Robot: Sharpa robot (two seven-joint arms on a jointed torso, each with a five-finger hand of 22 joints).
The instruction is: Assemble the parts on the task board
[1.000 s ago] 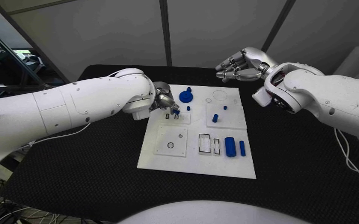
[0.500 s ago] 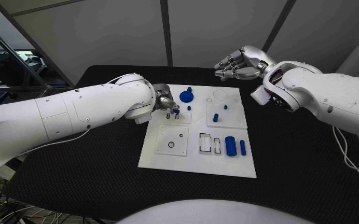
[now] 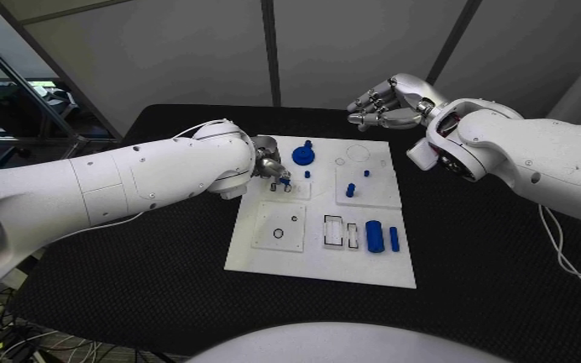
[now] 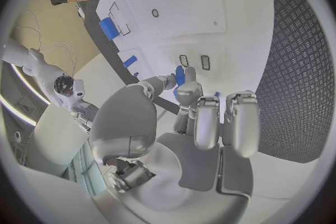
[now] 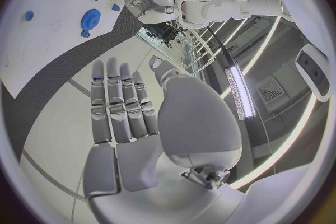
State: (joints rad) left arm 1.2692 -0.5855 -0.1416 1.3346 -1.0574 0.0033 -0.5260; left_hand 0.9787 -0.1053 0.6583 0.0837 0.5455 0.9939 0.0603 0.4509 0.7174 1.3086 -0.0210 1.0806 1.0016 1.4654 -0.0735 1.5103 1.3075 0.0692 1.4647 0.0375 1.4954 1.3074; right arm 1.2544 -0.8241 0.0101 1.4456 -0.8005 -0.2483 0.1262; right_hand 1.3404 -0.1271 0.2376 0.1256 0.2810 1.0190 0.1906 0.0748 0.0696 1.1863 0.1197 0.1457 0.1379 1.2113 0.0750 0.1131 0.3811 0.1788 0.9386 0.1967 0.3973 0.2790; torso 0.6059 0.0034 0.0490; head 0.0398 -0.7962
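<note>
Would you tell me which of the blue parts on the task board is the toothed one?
The blue gear near the task board's far edge; its round toothed rim shows in the right wrist view, while the other blue parts are plain pegs and cylinders.

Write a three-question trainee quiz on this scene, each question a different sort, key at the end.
1. True or false: the right robot hand holds a blue part.
2. Which robot hand pinches a small blue part over the task board? A. left B. right C. neither
3. Fill in: the blue gear lies on the board's ____ edge, near or far from the robot.

Key: 1 false, it is raised beyond the board, fingers apart, holding nothing. 2 A, the left robot hand. 3 far.
</note>
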